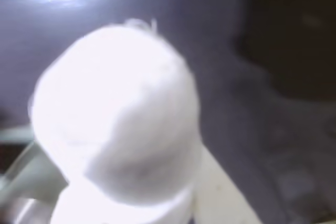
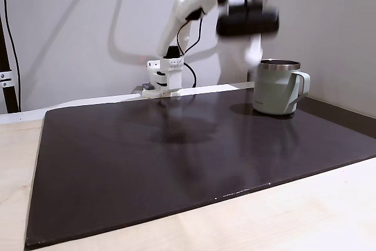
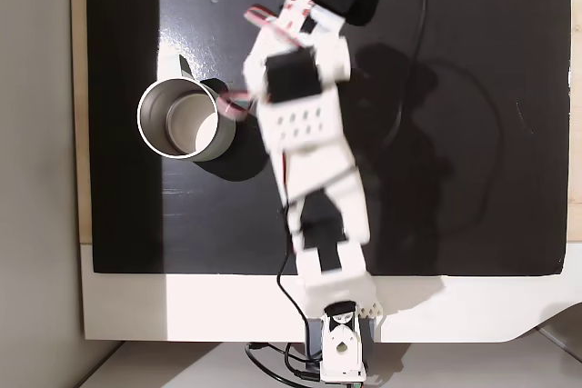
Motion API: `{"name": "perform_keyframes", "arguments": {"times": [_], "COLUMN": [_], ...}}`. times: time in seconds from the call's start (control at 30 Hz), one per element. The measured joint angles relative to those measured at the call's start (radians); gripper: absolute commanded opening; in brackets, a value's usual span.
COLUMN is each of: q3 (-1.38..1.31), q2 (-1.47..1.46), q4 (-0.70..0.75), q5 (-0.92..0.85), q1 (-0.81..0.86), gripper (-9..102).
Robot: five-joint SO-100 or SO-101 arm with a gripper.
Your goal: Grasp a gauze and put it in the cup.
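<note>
The white gauze [image 1: 118, 124] looms large and blurred in the wrist view, and my gripper [image 1: 136, 192] is shut on it, with one white finger [image 1: 218, 195] showing at the lower right. In a fixed view the gripper [image 2: 252, 54] hangs in the air just left of the sage-green cup [image 2: 275, 91], level with its steel rim, and the gauze [image 2: 254, 60] is a white blur at its tip. From above, the gripper [image 3: 227, 108] sits at the right edge of the cup [image 3: 156, 88]; the arm hides the gauze there. The cup stands upright, handle away from the arm.
A black mat [image 2: 176, 157] covers a pale wooden table [image 2: 294, 216]. The arm's white base [image 3: 338, 343] with its cables stands at the mat's back edge. A black camera [image 2: 247, 23] rides on the wrist. Open mat lies right of the arm from above.
</note>
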Motion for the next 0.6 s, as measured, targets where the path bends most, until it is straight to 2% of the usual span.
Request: {"name": "perform_keyframes", "arguments": {"times": [0.3, 0.6], "q3": [0.097, 0.236], "q2": [0.244, 0.242], "q4": [0.003, 0.003], "q5": [0.089, 0.241], "q1": [-0.215, -0.430], "gripper": [0, 0]}}
